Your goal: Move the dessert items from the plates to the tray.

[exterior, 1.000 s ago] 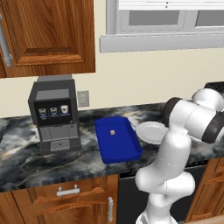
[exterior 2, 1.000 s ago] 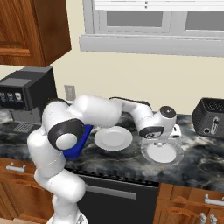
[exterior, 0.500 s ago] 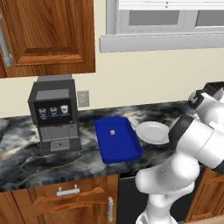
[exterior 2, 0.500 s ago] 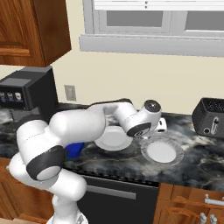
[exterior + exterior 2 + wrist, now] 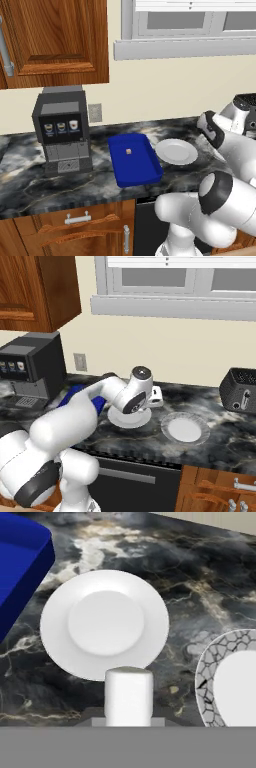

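Carrying the white stick (image 5: 128, 695) at the bottom of the hand view, the gripper (image 5: 156, 396) hung above the dark marble counter (image 5: 200, 597); the stick seemed pinched between the jaws, narrow on it, though the fingertips themselves were hidden; the white plate (image 5: 104, 623) lay bare just below, the grey-rimmed plate (image 5: 227, 684) beside it, also bare; the tan cube (image 5: 128, 151) already sat in the blue tray (image 5: 134, 161), near its far end; the stick looked light, rigid and smooth, likely to slip or roll if pinched off-centre, so a hold across its middle seemed safest; the coffee machine (image 5: 62, 130) stood beyond the tray.
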Robot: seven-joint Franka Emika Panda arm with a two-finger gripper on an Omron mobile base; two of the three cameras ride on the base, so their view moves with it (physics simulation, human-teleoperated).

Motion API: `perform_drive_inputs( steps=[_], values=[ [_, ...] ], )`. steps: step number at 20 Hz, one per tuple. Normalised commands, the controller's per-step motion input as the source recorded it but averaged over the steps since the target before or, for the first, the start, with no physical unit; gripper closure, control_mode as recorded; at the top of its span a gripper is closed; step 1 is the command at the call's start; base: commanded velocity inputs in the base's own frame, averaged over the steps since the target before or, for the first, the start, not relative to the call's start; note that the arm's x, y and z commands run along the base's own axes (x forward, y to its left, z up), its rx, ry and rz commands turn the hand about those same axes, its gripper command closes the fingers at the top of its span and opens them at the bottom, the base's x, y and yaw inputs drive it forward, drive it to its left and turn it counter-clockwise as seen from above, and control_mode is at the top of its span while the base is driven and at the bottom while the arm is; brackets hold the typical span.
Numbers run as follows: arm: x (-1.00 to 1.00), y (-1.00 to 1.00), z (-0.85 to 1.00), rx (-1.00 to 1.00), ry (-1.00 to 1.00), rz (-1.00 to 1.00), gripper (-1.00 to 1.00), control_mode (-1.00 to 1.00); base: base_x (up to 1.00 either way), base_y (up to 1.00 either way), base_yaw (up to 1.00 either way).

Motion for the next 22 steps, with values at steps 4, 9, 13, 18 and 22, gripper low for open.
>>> perform_drive_inputs(
  steps=[4,9,13,18,22],
  values=[
    [-0.01,0.90,0.16,-0.02,0.00,0.00,1.00,-1.00,0.00,0.00,0.00],
    [0.00,0.82,0.02,-0.04,0.00,0.00,1.00,-1.00,0.00,0.00,0.00],
    [0.00,0.80,0.02,-0.03,0.00,0.00,1.00,-1.00,0.00,0.00,0.00],
    [0.00,0.83,0.07,-0.03,0.00,0.00,1.00,-1.00,0.00,0.00,0.00],
    [0.00,0.80,0.16,0.00,0.00,0.00,1.00,-1.00,0.00,0.00,0.00]
  ],
)
